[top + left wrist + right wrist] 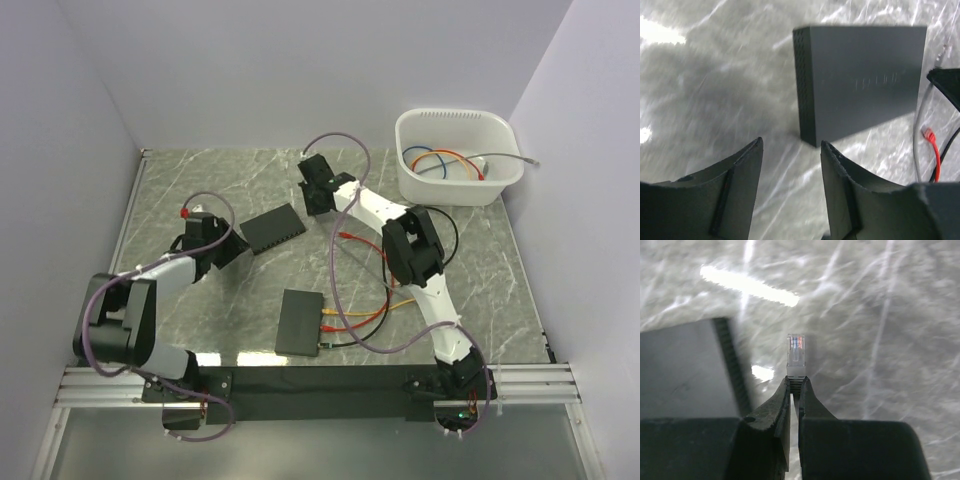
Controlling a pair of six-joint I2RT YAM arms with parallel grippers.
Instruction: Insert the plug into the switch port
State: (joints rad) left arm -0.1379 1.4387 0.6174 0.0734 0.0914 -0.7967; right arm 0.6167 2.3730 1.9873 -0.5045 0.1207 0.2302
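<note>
Toward the far middle of the surface (200, 180), the right fingers (802, 390) are clenched on the boot of the plug (796, 354), whose clear tip sticks out ahead of them. It hangs just beside a ribbed edge of the switch (685, 370) and is not in any port. The pick-up looks done, while lining up and pushing in are left. A row of ports can be made out along one long edge of the switch in the top view, so that is the face the plug has to meet. The left fingers (840, 172) stand apart with nothing between them, near the switch's other end, perhaps ready to brace it, though they do not touch it. A red cable (935, 155) with a loose end lies just right of the switch, close to the right arm's path. A second switch (300, 322) sits nearer the bases, with orange and red leads (360, 315) at its right edge. A white bin (410, 170) holding spare cables (445, 160) stands well apart at the far right. The loose switch may slide when pushed, which seems the main risk.
</note>
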